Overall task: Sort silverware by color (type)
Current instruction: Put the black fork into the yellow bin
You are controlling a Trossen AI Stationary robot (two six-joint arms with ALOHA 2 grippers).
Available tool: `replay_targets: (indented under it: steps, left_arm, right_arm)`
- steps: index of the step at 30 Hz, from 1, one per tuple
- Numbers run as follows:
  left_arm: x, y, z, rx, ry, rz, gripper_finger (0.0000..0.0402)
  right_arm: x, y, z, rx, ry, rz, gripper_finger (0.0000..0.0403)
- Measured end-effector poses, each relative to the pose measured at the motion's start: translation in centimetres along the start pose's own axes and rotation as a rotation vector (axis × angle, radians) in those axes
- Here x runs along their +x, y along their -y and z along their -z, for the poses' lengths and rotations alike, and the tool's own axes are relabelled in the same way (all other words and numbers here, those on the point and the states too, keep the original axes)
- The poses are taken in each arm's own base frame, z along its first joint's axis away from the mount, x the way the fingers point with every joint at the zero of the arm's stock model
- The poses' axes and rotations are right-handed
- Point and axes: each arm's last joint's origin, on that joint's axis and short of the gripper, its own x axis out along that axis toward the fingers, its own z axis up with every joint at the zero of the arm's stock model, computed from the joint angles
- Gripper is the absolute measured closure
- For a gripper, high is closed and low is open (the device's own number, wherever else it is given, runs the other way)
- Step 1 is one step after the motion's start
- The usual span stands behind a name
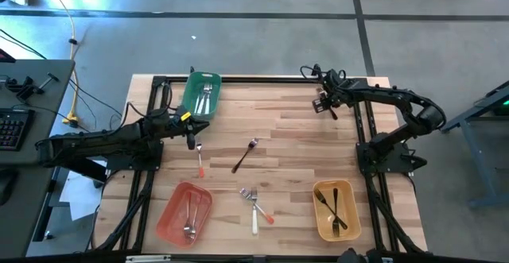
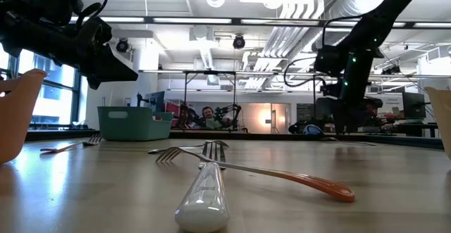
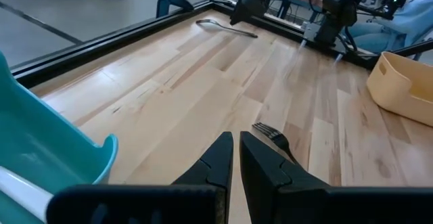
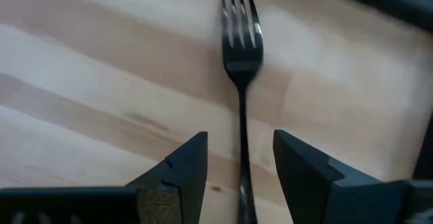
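My right gripper (image 4: 238,162) is open, low over the table near its far right corner (image 1: 322,102). Its fingers stand on either side of the handle of a black fork (image 4: 241,61) that lies flat on the wood, without touching it. My left gripper (image 3: 235,158) is shut and hovers beside the green bin (image 1: 200,96), well above a fork with a red-orange handle (image 1: 199,159), whose tines (image 3: 270,132) show past the fingers. A dark utensil (image 1: 245,156) lies mid-table. A white-handled fork (image 2: 204,187) and an orange-handled fork (image 2: 296,179) lie crossed near the near edge.
The green bin holds pale utensils, the red bin (image 1: 171,215) at the near left holds a few more, and the yellow bin (image 1: 318,215) at the near right holds black ones. Black frame rails run along the table's edges. Bare wood lies between the two arms.
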Motion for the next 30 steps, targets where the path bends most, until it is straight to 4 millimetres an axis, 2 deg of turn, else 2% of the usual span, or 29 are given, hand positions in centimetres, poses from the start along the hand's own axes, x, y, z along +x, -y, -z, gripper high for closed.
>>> replay_targets:
  steps: [5, 11, 14, 18, 24, 30]
  left_arm:
    - [0.0, 0.0, 0.0, 0.000, 0.000, 0.000, 0.0385]
    - [0.0, 0.0, 0.0, 0.001, -0.001, 0.000, 0.0385]
    - [0.0, 0.0, 0.0, 0.001, -0.002, 0.000, 0.0385]
    - [0.0, 0.0, 0.0, 0.001, -0.002, -0.001, 0.0385]
    - [0.0, 0.1, 0.0, -0.009, -0.007, 0.012, 0.0385]
    - [0.0, 1.0, 0.3, -0.018, -0.039, 0.131, 0.0385]
  right_arm:
    - [-0.2, 0.1, -1.7, 0.017, 0.020, 0.007, 0.0250]
    - [2.7, 0.2, -1.8, 0.006, -0.093, 0.047, 0.0250]
    - [3.1, -0.5, -2.3, -0.018, -0.092, 0.059, 0.0257]
    - [3.4, -0.8, -2.4, -0.023, -0.105, 0.036, 0.0297]
    - [3.6, -1.2, -2.2, -0.061, -0.130, -0.016, 0.0390]
    - [2.8, -2.7, -1.8, -0.132, -0.135, -0.139, 0.0392]
